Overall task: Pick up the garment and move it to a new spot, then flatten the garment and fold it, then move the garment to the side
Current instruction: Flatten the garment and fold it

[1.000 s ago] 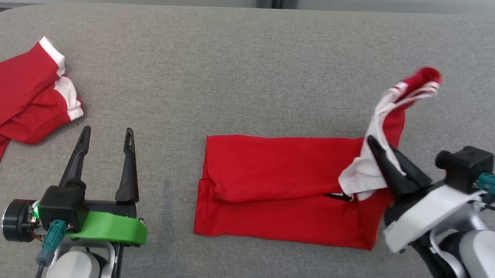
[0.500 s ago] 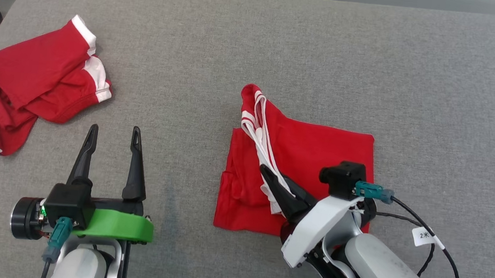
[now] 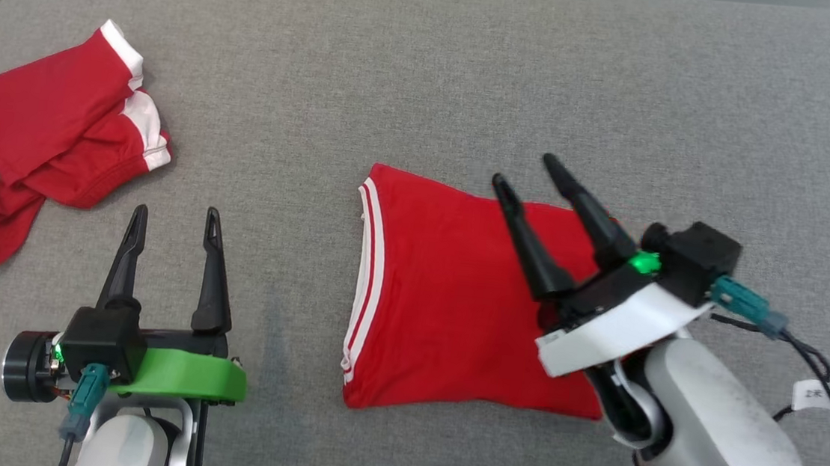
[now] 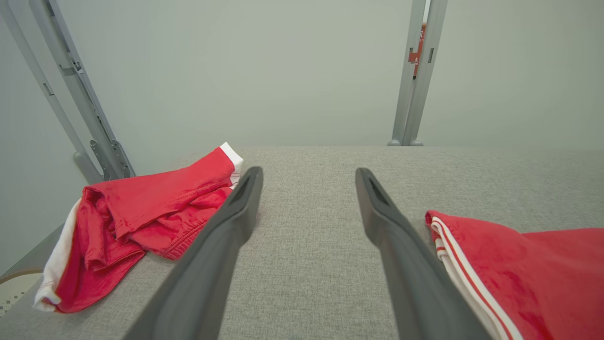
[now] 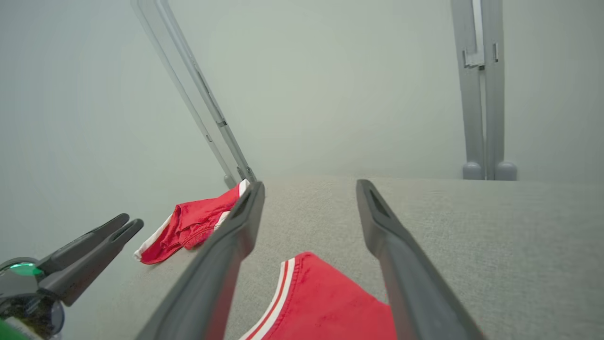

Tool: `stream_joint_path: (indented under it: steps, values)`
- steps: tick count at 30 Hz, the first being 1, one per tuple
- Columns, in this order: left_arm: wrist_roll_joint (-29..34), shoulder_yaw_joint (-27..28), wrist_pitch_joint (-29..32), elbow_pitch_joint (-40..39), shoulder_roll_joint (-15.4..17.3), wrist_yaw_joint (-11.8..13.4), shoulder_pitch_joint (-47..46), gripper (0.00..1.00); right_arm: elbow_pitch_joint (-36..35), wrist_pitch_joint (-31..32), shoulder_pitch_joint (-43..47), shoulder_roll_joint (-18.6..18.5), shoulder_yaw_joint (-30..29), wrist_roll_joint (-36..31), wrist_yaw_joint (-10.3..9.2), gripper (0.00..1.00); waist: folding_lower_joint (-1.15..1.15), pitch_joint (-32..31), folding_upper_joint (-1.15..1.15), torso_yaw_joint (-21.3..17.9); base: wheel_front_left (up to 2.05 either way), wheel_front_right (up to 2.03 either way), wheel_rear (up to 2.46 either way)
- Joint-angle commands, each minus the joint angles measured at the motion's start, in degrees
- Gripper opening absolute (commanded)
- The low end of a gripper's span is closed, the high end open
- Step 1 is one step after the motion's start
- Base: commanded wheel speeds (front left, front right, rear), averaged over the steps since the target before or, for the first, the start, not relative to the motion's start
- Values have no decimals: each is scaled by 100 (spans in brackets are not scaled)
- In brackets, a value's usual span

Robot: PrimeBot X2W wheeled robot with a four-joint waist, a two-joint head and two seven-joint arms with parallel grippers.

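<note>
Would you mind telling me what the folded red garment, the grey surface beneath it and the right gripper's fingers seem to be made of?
Folded red garment: soft matte knit, probably jersey; it creases and lies limp, with white edge stripes.
Grey surface: woven, upholstery-like cloth; a flecked weave shows.
Right gripper fingers: dark, smooth, matte, probably plastic or rubber.

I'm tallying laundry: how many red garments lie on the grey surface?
2. The folded garment lies flat in the middle; the crumpled garment sits at the grey surface's left end. Any beyond the frames would go unseen.
</note>
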Motion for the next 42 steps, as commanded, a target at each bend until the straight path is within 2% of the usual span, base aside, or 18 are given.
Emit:
stream_joint_path:
  steps: [1,8,15,21,32,42]
  values:
    - [69,24,-2,-17,36,-13,42,100,-117,-19,168,-87,-206,-137,-3,100,0,-37,0,-67,0,0,0]
    - [121,71,-2,-1,109,1,150,100,-554,-22,1149,-454,-1852,-697,-3,100,0,-176,0,-320,0,0,0]
    - [74,135,4,16,234,52,455,100,-731,74,2061,-554,-2738,-1067,-3,100,0,-523,0,-631,0,0,0]
    - [31,70,77,69,302,8,760,100,-1045,354,2607,-455,-2982,-1276,-3,100,0,-894,0,-762,0,0,0]
    - [-64,-36,170,206,390,-35,1186,100,-1569,789,3283,-204,-3081,-1398,-3,100,0,-1472,0,-826,0,0,0]
    - [-124,-13,269,169,416,71,1346,100,-1760,962,3471,-124,-3123,-1386,-3,100,0,-1588,0,-808,0,0,0]
